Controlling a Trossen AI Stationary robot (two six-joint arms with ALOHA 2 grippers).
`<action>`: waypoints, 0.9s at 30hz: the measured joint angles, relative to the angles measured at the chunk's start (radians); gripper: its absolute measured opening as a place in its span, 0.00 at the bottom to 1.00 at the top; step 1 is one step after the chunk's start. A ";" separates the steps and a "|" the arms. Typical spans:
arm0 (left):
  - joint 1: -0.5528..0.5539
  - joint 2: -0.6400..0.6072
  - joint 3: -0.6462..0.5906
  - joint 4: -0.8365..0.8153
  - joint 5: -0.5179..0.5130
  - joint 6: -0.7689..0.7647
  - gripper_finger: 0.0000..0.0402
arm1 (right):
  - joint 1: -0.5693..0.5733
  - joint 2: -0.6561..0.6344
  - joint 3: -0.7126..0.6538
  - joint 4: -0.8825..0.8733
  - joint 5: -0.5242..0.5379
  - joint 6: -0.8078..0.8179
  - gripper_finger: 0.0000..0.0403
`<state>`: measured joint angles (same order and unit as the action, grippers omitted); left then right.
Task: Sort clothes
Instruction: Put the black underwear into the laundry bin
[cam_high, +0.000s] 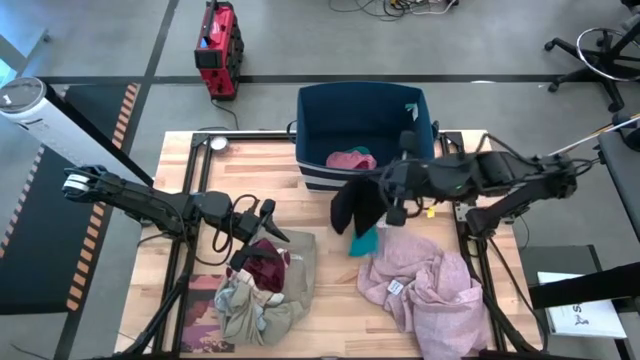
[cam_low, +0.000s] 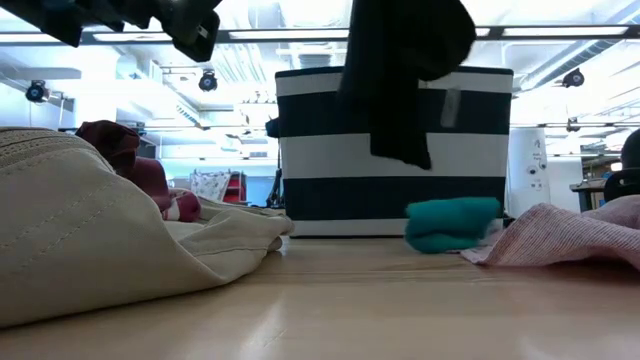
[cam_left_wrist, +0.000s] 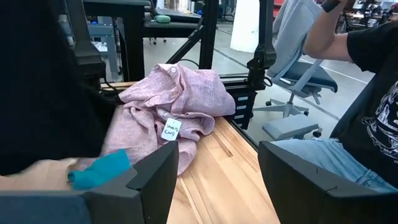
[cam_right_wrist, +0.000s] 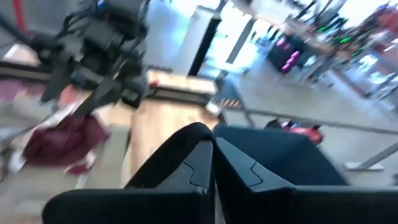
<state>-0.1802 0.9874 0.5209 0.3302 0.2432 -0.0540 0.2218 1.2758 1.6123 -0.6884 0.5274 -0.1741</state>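
My right gripper (cam_high: 388, 192) is shut on a black garment (cam_high: 356, 206) (cam_low: 400, 70), near the front of a navy and white striped bin (cam_high: 365, 110) (cam_low: 390, 150) with a pink garment (cam_high: 351, 158) inside. A small teal garment (cam_high: 365, 243) (cam_low: 450, 222) lies on the table below it, against a large lilac-pink garment (cam_high: 425, 285) (cam_left_wrist: 168, 115). My left gripper (cam_high: 266, 216) (cam_left_wrist: 217, 180) is open and empty above a pile of khaki-beige (cam_high: 290, 270) (cam_low: 90, 240), maroon (cam_high: 263, 265) and grey-green (cam_high: 240, 300) garments. My right gripper holds the black garment by a bunched upper part (cam_high: 372, 196) between its shut fingers (cam_right_wrist: 199, 168); the fingers hide the exact place. The garment hangs slack below the gripper, and its lower end (cam_low: 405, 155) is clear of the table.
A flat book with a dark pinkish cover (cam_high: 203, 322) lies at the table's near left corner. A person (cam_left_wrist: 367, 112) sits beyond the table's near edge. A red device (cam_high: 217, 45) stands on the floor behind the table. Bare wood (cam_high: 335, 310) shows between the two piles.
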 joint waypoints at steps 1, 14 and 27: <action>0.000 0.000 0.000 -0.001 0.000 0.000 0.53 | 0.000 -0.007 0.000 0.016 0.014 -0.012 0.00; 0.000 0.000 0.000 -0.001 0.000 0.000 0.53 | -0.074 -0.047 0.000 0.451 0.200 -0.408 0.00; 0.000 0.000 0.000 -0.004 0.001 -0.001 0.56 | -0.456 -0.013 0.000 0.621 -0.038 -0.451 0.00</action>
<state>-0.1802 0.9874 0.5209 0.3257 0.2443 -0.0547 -0.2337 1.2629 1.6123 -0.0675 0.4895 -0.6254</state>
